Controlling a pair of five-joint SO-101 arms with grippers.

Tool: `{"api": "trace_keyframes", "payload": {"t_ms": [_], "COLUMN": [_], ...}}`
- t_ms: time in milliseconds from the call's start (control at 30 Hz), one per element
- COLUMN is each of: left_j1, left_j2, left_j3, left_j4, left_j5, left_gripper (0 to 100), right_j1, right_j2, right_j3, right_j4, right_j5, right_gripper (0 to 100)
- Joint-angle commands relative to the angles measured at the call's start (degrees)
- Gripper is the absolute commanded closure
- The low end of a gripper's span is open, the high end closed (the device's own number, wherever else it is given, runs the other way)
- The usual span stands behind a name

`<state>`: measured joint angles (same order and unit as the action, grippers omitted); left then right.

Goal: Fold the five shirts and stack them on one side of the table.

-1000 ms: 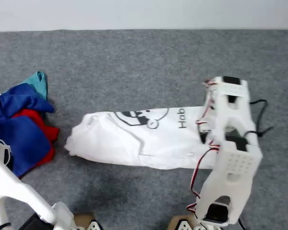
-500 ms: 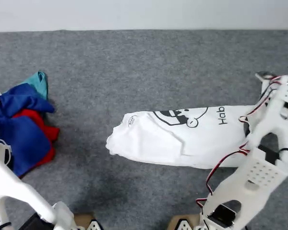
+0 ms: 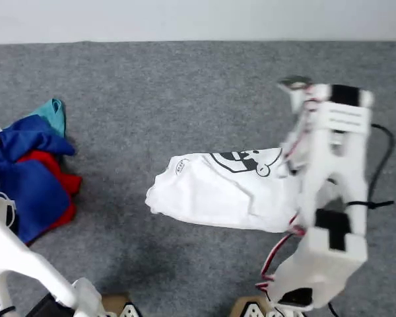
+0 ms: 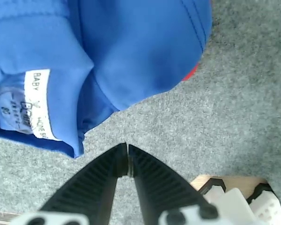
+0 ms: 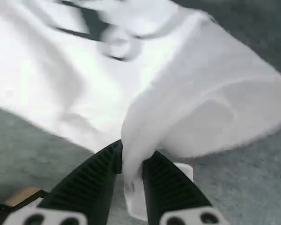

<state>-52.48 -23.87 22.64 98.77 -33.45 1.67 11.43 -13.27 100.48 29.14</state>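
A white shirt [image 3: 218,195] with a black print lies bunched lengthwise on the grey table [image 3: 185,86], right of the middle. The right arm [image 3: 330,165] stands over its right end. In the right wrist view my right gripper [image 5: 131,166] is shut on a pinched fold of the white shirt [image 5: 196,89], lifted off the table. A heap of blue, red and teal shirts [image 3: 30,168] lies at the left edge. My left gripper [image 4: 127,161] is shut and holds nothing, just off the hem of the blue shirt [image 4: 131,51] above bare table.
A white neck label [image 4: 35,105] shows on the blue shirt, and a red edge [image 4: 192,72] peeks out beneath it. The left arm's white body [image 3: 16,257] occupies the near left corner. Bare grey table stretches along the far side.
The right arm first dragged the white shirt to the right, then swung back left and up with the shirt's right end in its gripper. The left arm and the coloured heap stayed still.
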Motion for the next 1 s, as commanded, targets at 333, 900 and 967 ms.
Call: {"api": "trace_keyframes", "payload": {"t_ms": [333,900,967], "left_j1": [0.1,0.2,0.2], "left_j2": [-1.8,-1.8,-1.8], "left_j3": [2.8,2.9,2.9], "left_j4": [1.6,0.7,0.7], "left_j5": [2.9,2.9,2.9], "left_gripper": [99,99,99], "right_j1": [-29.9,-38.9,-40.7], "right_j2": [3.1,19.2,20.6], "right_j3": [0.3,-12.4,-16.2], "right_j4": [-7.4,-14.5,-11.7], "right_j5": [-14.0,-15.3,-15.2], "right_gripper": [98.8,97.4,91.6]}}
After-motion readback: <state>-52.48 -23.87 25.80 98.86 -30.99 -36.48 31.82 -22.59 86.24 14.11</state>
